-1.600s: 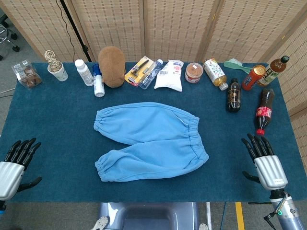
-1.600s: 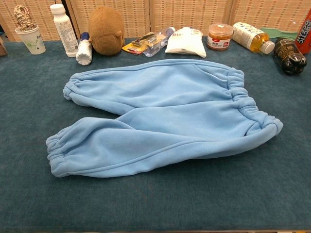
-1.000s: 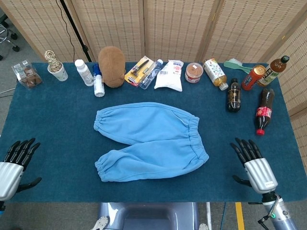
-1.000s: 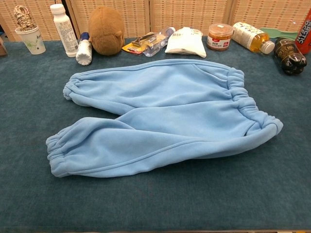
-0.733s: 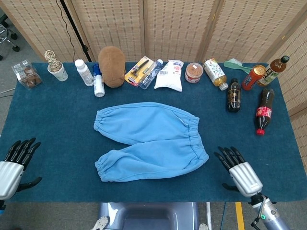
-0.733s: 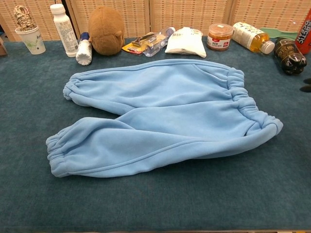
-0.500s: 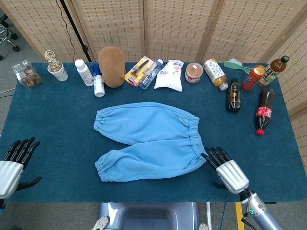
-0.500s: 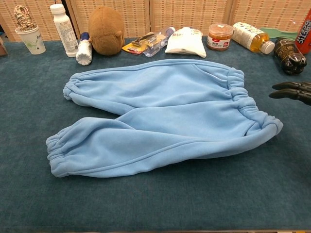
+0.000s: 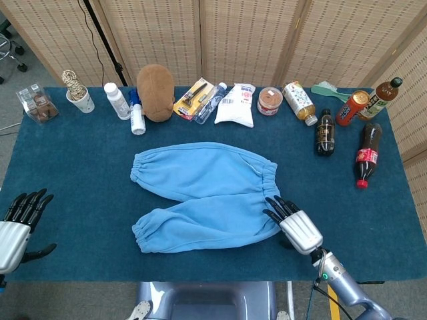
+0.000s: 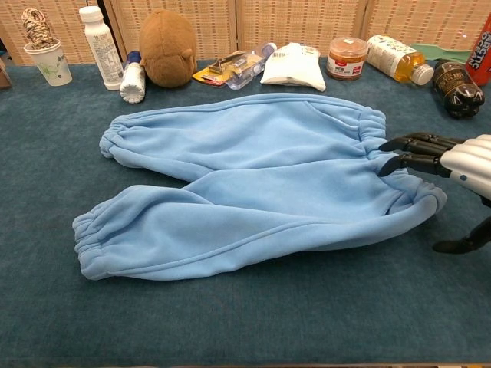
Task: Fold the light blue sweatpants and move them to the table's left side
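Lining the far edge of the blue worktop are a paper cup, a white bottle, a brown plush toy, a white pouch, a jar and several drink bottles, all well apart from the light blue sweatpants, which lie spread flat mid-worktop. The right robot hand holds nothing, its fingers spread over the waistband at the sweatpants' right end. The left robot hand hovers open at the near left corner, well apart from the cuffs.
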`<state>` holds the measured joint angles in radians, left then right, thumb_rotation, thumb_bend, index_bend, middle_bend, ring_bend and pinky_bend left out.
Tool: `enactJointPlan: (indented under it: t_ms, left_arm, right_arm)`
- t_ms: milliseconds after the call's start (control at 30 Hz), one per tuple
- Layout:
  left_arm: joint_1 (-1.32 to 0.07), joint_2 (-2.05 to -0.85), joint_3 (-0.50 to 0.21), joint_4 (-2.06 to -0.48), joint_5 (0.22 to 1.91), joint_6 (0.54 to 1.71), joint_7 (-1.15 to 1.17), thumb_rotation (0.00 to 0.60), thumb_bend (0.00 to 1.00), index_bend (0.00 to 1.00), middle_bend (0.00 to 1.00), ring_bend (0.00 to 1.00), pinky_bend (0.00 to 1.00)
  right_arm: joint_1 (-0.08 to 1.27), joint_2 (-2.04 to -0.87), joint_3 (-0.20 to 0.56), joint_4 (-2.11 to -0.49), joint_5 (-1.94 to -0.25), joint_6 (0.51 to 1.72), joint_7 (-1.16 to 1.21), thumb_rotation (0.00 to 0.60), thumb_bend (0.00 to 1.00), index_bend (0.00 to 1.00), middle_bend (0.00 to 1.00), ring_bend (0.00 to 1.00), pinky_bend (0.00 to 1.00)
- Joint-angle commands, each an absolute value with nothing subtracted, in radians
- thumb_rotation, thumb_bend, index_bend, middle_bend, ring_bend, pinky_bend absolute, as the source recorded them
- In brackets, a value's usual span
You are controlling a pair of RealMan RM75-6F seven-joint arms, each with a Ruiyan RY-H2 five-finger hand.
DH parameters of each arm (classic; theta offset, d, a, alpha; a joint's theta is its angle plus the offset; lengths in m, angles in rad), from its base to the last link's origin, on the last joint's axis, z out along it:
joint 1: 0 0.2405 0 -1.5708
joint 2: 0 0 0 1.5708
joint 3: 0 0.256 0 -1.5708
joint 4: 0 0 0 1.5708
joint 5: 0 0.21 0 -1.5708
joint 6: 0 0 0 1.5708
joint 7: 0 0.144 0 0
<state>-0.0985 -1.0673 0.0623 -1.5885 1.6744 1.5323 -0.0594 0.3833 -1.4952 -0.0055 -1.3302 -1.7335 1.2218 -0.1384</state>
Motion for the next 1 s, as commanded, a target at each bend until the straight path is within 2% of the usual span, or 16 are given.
enactJointPlan:
  t_ms: [33, 133, 200, 333, 400, 600, 733, 867, 1000]
  left_arm:
    - [-0.100, -1.067, 0.061, -1.587, 1.672, 1.530, -0.063, 0.600, 0.00, 0.00, 0.00, 0.00, 0.00]
    - [-0.100, -1.067, 0.060, -1.586, 1.673, 1.528, -0.064, 0.600, 0.00, 0.00, 0.00, 0.00, 0.00]
    - [-0.101, -1.069, 0.061, -1.586, 1.674, 1.524, -0.061, 0.600, 0.00, 0.00, 0.00, 0.00, 0.00]
    - [-0.110, -1.080, 0.064, -1.583, 1.692, 1.514, -0.052, 0.600, 0.00, 0.00, 0.00, 0.00, 0.00]
    - [-0.120, -1.096, 0.068, -1.570, 1.731, 1.523, -0.065, 0.600, 0.00, 0.00, 0.00, 0.00, 0.00]
    - [-0.156, -1.161, 0.096, -1.493, 1.848, 1.514, -0.060, 0.600, 0.00, 0.00, 0.00, 0.00, 0.02]
    - [-0.187, -1.219, 0.104, -1.426, 1.908, 1.508, -0.064, 0.600, 0.00, 0.00, 0.00, 0.00, 0.13]
    - [-0.214, -1.278, 0.105, -1.368, 1.953, 1.499, -0.036, 0.600, 0.01, 0.00, 0.00, 0.10, 0.33]
    - [-0.242, -1.322, 0.098, -1.341, 1.963, 1.472, -0.013, 0.600, 0.02, 0.00, 0.01, 0.14, 0.38]
  right_arm:
    - [0.397, -1.527, 0.008, -1.293, -1.724, 1.215, -0.159, 0.600, 0.00, 0.28, 0.15, 0.09, 0.29]
    - [0.405, -1.553, 0.017, -1.256, -1.716, 1.220, -0.150, 0.600, 0.01, 0.38, 0.24, 0.18, 0.36]
    - [0.407, -1.565, 0.017, -1.237, -1.721, 1.235, -0.132, 0.600, 0.07, 0.42, 0.28, 0.22, 0.39]
    - [0.409, -1.585, 0.011, -1.202, -1.734, 1.263, -0.097, 0.600, 0.31, 0.52, 0.37, 0.30, 0.48]
    - [0.410, -1.596, 0.010, -1.185, -1.741, 1.282, -0.074, 0.600, 0.38, 0.57, 0.41, 0.34, 0.52]
    - [0.413, -1.621, 0.004, -1.144, -1.760, 1.329, -0.020, 0.600, 0.39, 0.61, 0.46, 0.39, 0.59]
    - [0.414, -1.618, 0.001, -1.153, -1.756, 1.335, -0.007, 0.600, 0.41, 0.62, 0.48, 0.41, 0.62]
    - [0.413, -1.617, 0.000, -1.162, -1.743, 1.332, -0.009, 0.600, 0.42, 0.62, 0.48, 0.41, 0.62]
    - [0.413, -1.617, -0.001, -1.173, -1.733, 1.327, -0.016, 0.600, 0.42, 0.62, 0.48, 0.41, 0.62]
